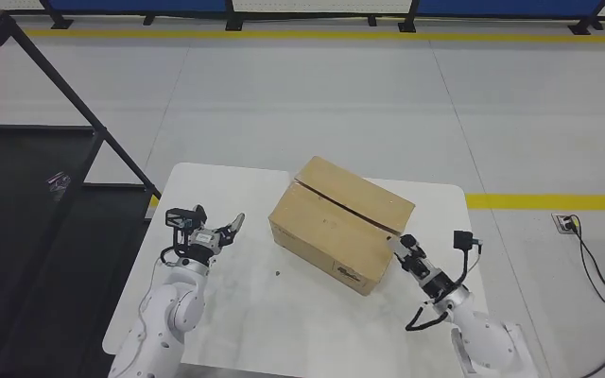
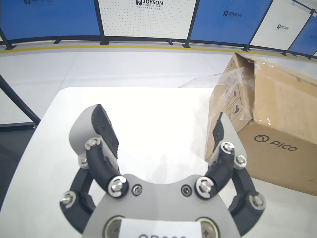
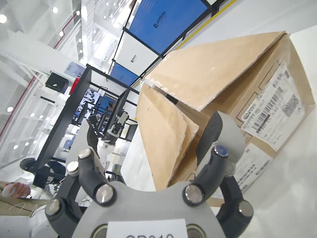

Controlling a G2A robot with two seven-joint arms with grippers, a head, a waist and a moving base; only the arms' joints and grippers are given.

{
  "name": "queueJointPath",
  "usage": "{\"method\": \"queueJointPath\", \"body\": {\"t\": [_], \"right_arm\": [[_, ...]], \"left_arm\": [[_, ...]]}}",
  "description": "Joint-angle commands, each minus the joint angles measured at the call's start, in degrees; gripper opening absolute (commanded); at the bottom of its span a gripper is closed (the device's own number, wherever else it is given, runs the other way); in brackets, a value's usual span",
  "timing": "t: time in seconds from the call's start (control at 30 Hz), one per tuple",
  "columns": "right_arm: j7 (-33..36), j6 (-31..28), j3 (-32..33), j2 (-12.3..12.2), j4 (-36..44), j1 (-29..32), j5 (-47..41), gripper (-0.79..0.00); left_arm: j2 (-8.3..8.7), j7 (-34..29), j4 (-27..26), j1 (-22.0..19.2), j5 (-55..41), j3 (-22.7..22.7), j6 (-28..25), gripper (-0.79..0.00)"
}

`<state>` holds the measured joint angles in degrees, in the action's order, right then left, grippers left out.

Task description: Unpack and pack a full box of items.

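cardboard box (image 1: 340, 224) lies between left gripper (image 2: 159, 111) and right gripper (image 3: 152, 121) (the closer).

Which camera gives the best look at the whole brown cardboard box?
The top view: the brown cardboard box shows whole on the white table, both top flaps visible. The left wrist view catches one taped end; the right wrist view, its labelled end close up.
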<state>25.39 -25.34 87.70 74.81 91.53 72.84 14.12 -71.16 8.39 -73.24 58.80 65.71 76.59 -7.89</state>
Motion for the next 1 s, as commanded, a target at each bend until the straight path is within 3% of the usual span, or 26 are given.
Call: {"method": "queueJointPath", "body": {"t": [0.0,0.13,0.27,0.57,0.6,0.63,0.67,0.87,0.97], "right_arm": [[2.69,-2.34,-0.24,-0.11,-0.36,-0.12,-4.61,0.000],[9.26,-5.23,0.15,-0.63,-1.25,-0.59,-11.85,0.000],[11.83,-6.30,0.55,-1.09,-1.61,-1.21,-12.91,0.000],[6.46,-12.71,-1.99,-1.28,-0.88,-0.81,-3.43,-0.009],[5.72,-13.01,-2.15,-1.30,-0.88,-0.79,-2.32,-0.142],[5.03,-13.24,-2.39,-1.31,-0.83,-0.75,-1.37,-0.329],[4.26,-13.18,-2.53,-1.32,-0.80,-0.72,-0.17,-0.413],[0.20,-11.10,-3.71,-1.35,-0.40,-0.67,5.78,-0.499],[-1.44,-10.01,-4.47,-1.33,-0.34,-0.67,7.60,-0.677]], "left_arm": [[-0.07,-0.12,0.18,-0.18,0.11,-0.17,0.07,0.000],[-0.21,-0.64,0.54,-0.70,0.35,-0.54,0.14,0.000],[-0.35,-0.81,0.83,-1.13,0.46,-0.74,0.30,0.000],[-0.51,-1.08,1.47,-1.66,0.36,-0.61,0.02,0.000],[-0.52,-1.08,1.53,-1.70,0.37,-0.57,-0.02,0.000],[-0.52,-1.09,1.59,-1.75,0.38,-0.52,-0.08,0.000],[-0.52,-1.10,1.65,-1.80,0.37,-0.44,-0.11,0.000],[-0.55,-1.04,1.85,-1.95,0.41,-0.07,-0.26,0.000],[-0.56,-1.03,1.95,-1.97,0.46,0.07,-0.40,0.000]]}}
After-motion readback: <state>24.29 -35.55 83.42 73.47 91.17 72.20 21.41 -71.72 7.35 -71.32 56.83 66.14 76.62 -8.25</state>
